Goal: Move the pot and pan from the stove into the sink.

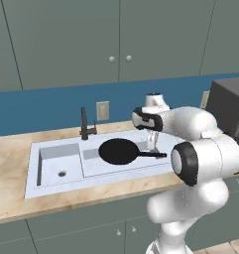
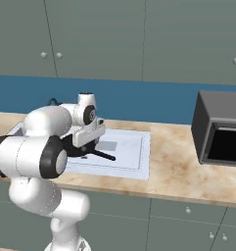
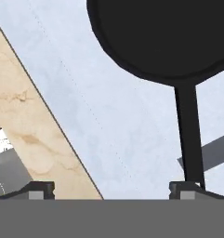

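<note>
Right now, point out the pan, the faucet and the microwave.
pan (image 1: pixel 118 151), left base view, middle of its round black dish.
faucet (image 1: pixel 84 124), left base view, on its upright dark stem.
microwave (image 2: pixel 222 127), right base view, its grey top and front.

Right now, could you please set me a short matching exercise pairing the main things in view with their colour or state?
Things:
1. pan
2. sink
3. tool
4. microwave

Descriptions:
A. white, set into the beige counter
B. open, above the long thin handle
C. dark grey box on the counter, to the right of the basin
D. black, lying on the flat white part beside the basin

Pairs: 1-D, 2-A, 3-B, 4-C
</note>
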You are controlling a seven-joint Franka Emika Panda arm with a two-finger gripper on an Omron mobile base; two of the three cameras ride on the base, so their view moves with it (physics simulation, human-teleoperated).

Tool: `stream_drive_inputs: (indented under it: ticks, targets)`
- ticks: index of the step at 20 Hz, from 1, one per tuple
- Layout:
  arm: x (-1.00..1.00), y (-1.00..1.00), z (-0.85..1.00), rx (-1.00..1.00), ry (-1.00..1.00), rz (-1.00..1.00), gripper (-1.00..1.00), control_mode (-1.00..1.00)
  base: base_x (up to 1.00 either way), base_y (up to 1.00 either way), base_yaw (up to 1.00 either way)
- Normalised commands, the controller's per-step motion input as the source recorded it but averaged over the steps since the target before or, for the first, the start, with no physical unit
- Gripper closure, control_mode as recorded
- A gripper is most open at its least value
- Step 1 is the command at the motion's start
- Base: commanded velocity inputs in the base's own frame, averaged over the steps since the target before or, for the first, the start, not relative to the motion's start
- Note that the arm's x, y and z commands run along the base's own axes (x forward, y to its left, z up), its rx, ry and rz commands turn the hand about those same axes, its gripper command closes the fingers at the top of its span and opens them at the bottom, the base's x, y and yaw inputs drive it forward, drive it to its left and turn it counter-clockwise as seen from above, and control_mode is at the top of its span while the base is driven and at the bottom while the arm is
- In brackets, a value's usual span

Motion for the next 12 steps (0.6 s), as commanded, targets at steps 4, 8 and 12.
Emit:
stream_drive_inputs:
  ticks: [4,8,12]
  targets:
    - [-0.95,-0.3,0.34,0.16,-0.22,0.0,-1.0,-1.0,0.0,0.0,0.0]
    - [-0.87,-0.09,0.43,0.17,-0.26,0.0,-1.0,-1.0,0.0,0.0,0.0]
    - [-0.92,0.0,0.66,0.16,-0.18,0.0,-1.0,-1.0,0.0,0.0,0.0]
